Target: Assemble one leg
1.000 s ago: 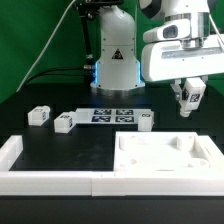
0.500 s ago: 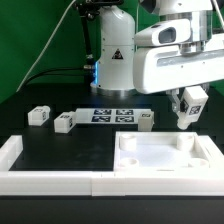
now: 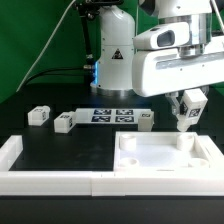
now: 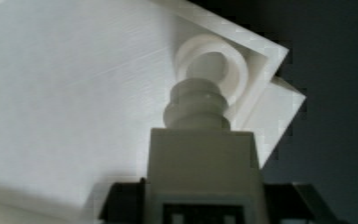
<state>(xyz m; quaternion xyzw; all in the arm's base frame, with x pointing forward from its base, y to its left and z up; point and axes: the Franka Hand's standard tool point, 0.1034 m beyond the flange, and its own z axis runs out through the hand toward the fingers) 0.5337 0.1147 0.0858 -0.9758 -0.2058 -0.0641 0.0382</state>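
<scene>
My gripper (image 3: 187, 106) is shut on a leg (image 3: 185, 116), a small white oblong block with a tag on its side. It holds the leg upright just above the far right corner of the large white tray-like piece (image 3: 150, 158). In the wrist view the leg (image 4: 202, 150) sits between the dark fingers (image 4: 126, 200) of the gripper (image 4: 202, 202). Its stepped end points at a round recess (image 4: 222, 68) in the corner of the tray-like piece (image 4: 69, 90). Whether that end touches the recess cannot be told.
Three more legs lie on the black table: two at the exterior view's left (image 3: 40, 115) (image 3: 64, 122) and one near the middle (image 3: 146, 120). The marker board (image 3: 112, 116) lies between them. A white L-shaped wall (image 3: 50, 181) runs along the front. The robot base (image 3: 113, 60) stands behind.
The arm has come toward the camera with the leg in its grip, bringing the leg closer to the tray-like piece's far right corner. The loose legs have not moved.
</scene>
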